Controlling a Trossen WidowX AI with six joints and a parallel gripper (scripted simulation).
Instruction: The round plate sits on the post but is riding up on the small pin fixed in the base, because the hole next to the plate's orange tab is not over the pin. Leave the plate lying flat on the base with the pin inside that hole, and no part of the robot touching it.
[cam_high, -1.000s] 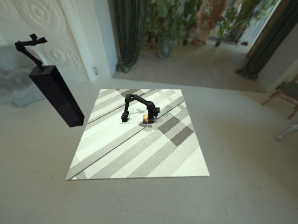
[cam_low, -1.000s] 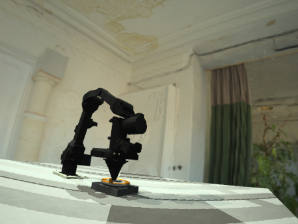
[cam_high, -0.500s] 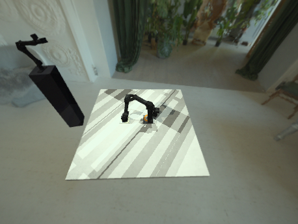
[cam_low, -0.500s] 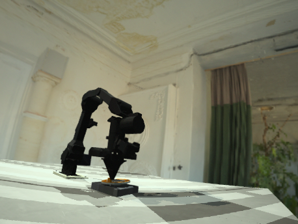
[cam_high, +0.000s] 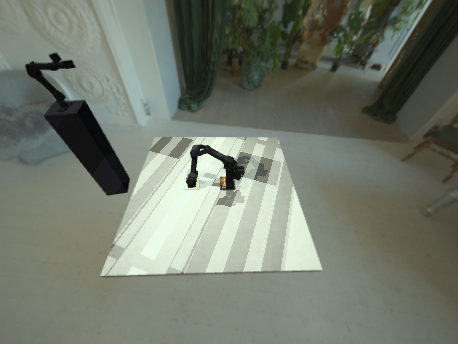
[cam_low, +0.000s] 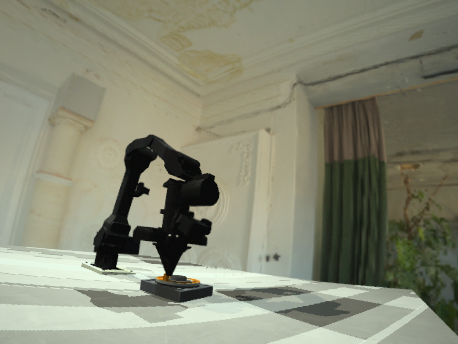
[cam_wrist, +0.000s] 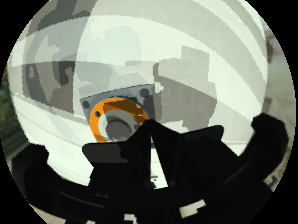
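The round orange-rimmed plate (cam_low: 195, 281) (cam_wrist: 94, 125) sits around the post (cam_wrist: 119, 130) over the dark square base (cam_low: 159, 290) (cam_wrist: 118, 94). In the exterior view it looks close to level; a slight tilt cannot be ruled out. A small dark spot shows in its rim at the upper left in the wrist view; I cannot tell whether it is the hole or the pin. The orange tab is not clearly made out. My gripper (cam_low: 169, 274) (cam_wrist: 149, 122) is shut with nothing between its fingers. Its tips are down at the plate's rim, on the arm's side in the exterior view; contact cannot be confirmed.
In the top view the arm's mounting plate (cam_high: 191, 188) stands left of the base on the striped table top (cam_high: 165, 250). A black pillar (cam_high: 87, 145) carrying another small arm stands beyond the table's left edge.
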